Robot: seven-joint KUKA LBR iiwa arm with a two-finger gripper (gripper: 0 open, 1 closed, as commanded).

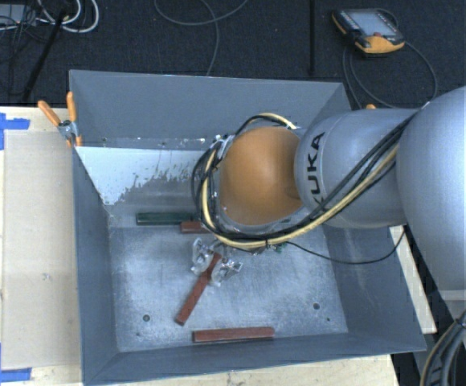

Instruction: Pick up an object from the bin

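Note:
My gripper (214, 264) hangs low over the middle of the bin floor, under the arm's orange cover. Its two metal fingers stand apart, open, astride the upper end of a thin reddish-brown stick (191, 302). That stick lies slanted on the floor, running down and left from the fingers. A dark green stick (162, 218) with a separate reddish-brown bar beside its right end lies flat near the back wall, up and left of the gripper. A third reddish-brown bar (233, 335) lies level along the front wall, below the gripper.
The arm reaches in from the right and covers the bin's right back part. Bare grey floor stretches to the left and to the right front of the gripper.

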